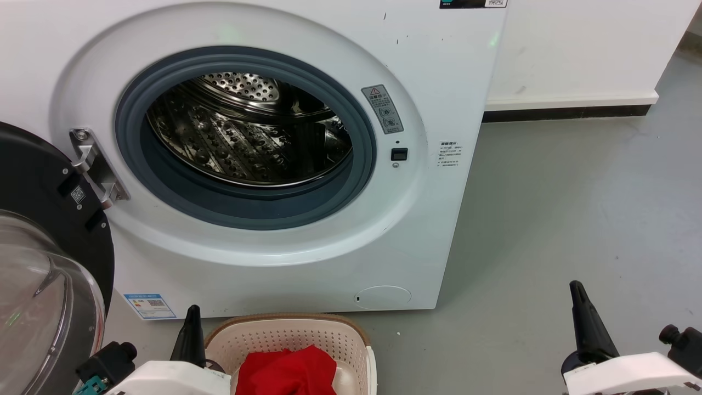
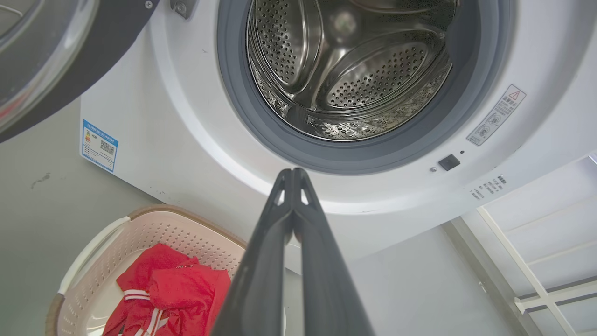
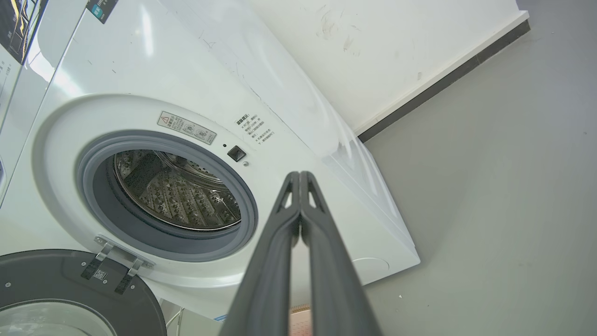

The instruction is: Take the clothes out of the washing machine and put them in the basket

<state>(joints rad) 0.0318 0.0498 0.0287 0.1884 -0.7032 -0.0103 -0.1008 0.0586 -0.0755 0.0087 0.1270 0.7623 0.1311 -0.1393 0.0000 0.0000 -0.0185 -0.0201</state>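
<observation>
Clothes (image 2: 177, 284), soft red folds, heaped in perforated cream basket (image 2: 154, 233) on grey floor (image 1: 548, 219) just before white washing machine (image 1: 439, 82). White stripe trim plain from left wrist; from head, just red. Left gripper (image 2: 293, 173), right gripper (image 3: 300, 176): fingertips pressed together.

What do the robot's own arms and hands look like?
The left hand and right hand each have two long, tapering dark grey fingers with triangular cut-outs near the tips. White wrist shells carry black knobs; a teal connector sits by the left.
</observation>
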